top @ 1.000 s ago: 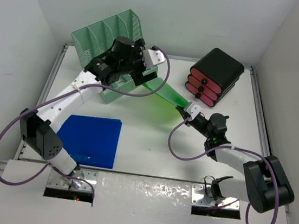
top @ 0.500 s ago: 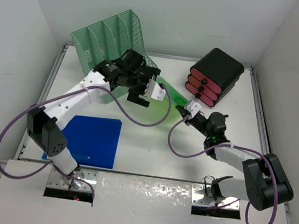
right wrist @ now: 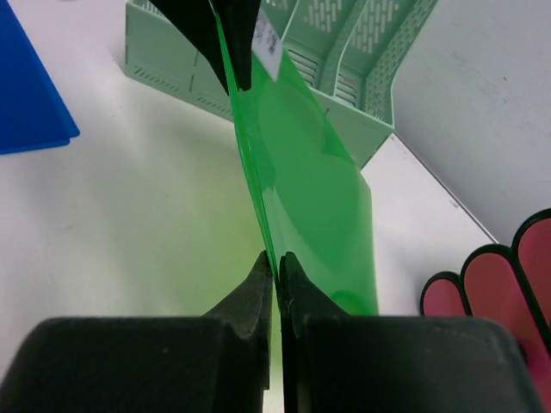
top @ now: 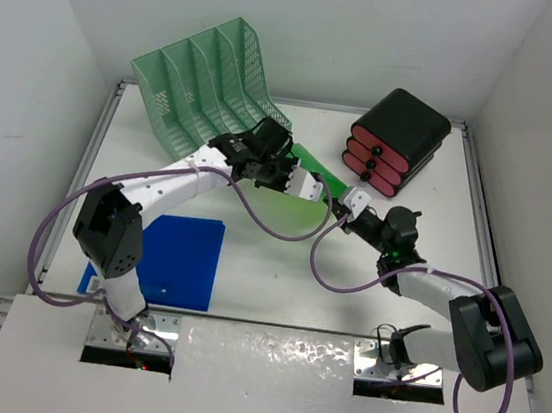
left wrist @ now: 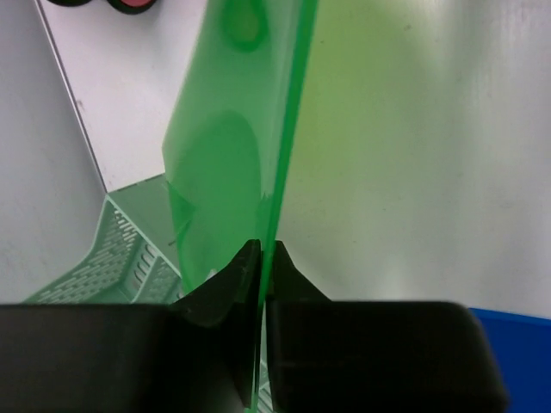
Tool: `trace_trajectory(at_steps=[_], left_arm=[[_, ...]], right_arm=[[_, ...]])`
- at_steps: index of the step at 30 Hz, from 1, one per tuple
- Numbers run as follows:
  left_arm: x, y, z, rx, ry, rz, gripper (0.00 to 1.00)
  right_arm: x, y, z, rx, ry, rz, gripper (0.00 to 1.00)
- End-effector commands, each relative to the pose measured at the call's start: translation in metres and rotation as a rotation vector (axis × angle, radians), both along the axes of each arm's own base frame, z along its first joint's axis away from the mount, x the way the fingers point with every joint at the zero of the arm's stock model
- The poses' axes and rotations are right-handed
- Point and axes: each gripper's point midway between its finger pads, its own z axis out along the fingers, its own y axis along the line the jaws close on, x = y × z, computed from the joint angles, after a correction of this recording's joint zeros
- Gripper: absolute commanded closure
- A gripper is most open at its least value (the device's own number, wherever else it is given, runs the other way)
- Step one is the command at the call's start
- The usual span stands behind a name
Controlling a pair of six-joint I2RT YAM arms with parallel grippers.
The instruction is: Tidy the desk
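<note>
My left gripper (left wrist: 261,249) is pinched tight on one edge of a translucent green sheet (left wrist: 225,172), with its two black fingers flat against either face and no gap between them. My right gripper (right wrist: 275,258) is clamped the same way on the opposite edge, so the sheet stands on edge, stretched between the two claws. In the right wrist view the sheet bows a little. It throws a green tint on the white surface below, but I can't tell whether its lower edge touches down.

In the overhead view, the two grippers meet near the middle of the desk (top: 279,267), the white tabletop with silver rails along its sides and white walls around it. Just behind the left gripper, toward the far left corner, sits a mint-green mesh file rack (top: 206,77) with upright dividers. At the far right is a black drawer unit (top: 401,129) with three pinkish-red fronts. A blue folder (top: 174,255) lies flat at the near left, beside the left arm's base.
</note>
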Motion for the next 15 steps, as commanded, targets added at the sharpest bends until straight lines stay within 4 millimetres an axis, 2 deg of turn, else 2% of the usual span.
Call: trace_trajectory(at_steps=[1,3,5,6,8,10,11,13,14,15], left_arm=[[0.005,-0.009,0.017,-0.073,-0.056,0.04,1.0],[0.001,-0.009,0.03,-0.081,-0.061,0.018,1.0],[-0.015,-0.009,0.036,-0.082,-0.019,-0.043,1.0],[-0.019,-0.01,0.043,-0.083,-0.03,-0.087,1.0],[-0.03,-0.013,0.058,-0.108,-0.011,-0.127,1.0],[-0.033,-0.014,0.067,-0.117,-0.01,-0.143,1.0],[-0.034,-0.014,0.073,-0.121,-0.017,-0.149,1.0],[-0.038,-0.012,0.078,-0.116,-0.02,-0.166,1.0],[-0.038,-0.012,0.08,-0.12,-0.024,-0.169,1.0],[-0.04,-0.012,0.082,-0.123,-0.022,-0.174,1.0]], right_arm=[[-0.006,0.012,0.017,0.007,-0.057,0.085,1.0],[-0.009,0.015,0.013,-0.025,-0.057,0.12,1.0],[-0.008,0.018,0.014,-0.045,-0.063,0.141,0.68],[-0.009,0.019,0.007,-0.068,-0.042,0.151,0.62],[-0.004,0.021,0.009,-0.086,-0.043,0.161,0.49],[-0.001,0.022,0.003,-0.102,-0.019,0.169,0.43],[0.002,0.023,0.005,-0.101,-0.025,0.167,0.42],[0.008,0.024,0.004,-0.082,-0.019,0.153,0.47],[0.011,0.024,0.004,-0.074,-0.016,0.143,0.6],[0.015,0.026,0.004,-0.064,-0.019,0.141,0.67]])
